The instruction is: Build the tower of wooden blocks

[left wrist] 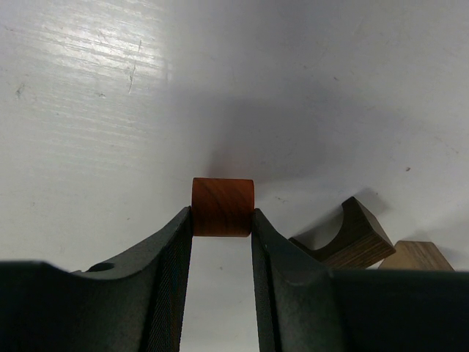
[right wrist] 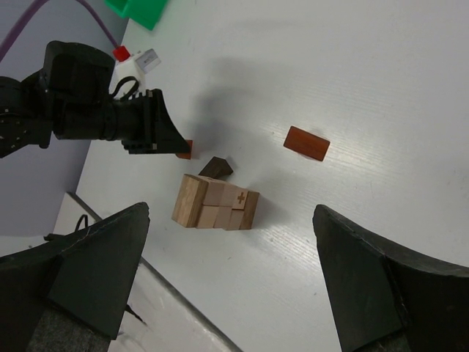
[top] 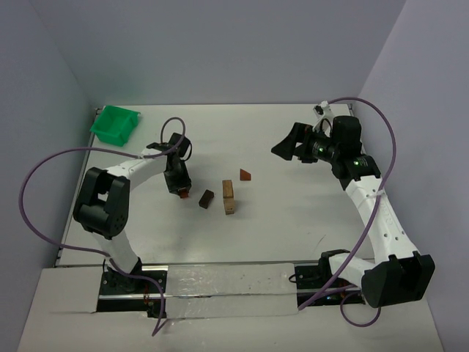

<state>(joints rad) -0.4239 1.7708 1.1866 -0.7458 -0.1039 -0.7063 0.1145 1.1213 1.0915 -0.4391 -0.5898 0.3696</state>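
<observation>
Tight just right of the left gripper [top: 179, 192], jaws filled by a red-brown block [left wrist: 223, 207]: dark block [top: 207, 199] near, tan blocks [top: 229, 198] just beyond, slim gaps between. Wedge [top: 245, 175] apart, reachable from all sides. Wide bare table [top: 293, 213] from there rightward, free for passing. Green bin [top: 110, 117] well apart, far-left corner.

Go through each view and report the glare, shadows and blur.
Top external: even, soft light, only faint shadows by the wood blocks. Left wrist: glare streaks on the table upper left, a soft shadow beyond the held reddish-brown block, the left gripper's fingers dark and soft. Right wrist: the right gripper's fingers loom soft-edged; a broad arm shadow falls on the table.
</observation>
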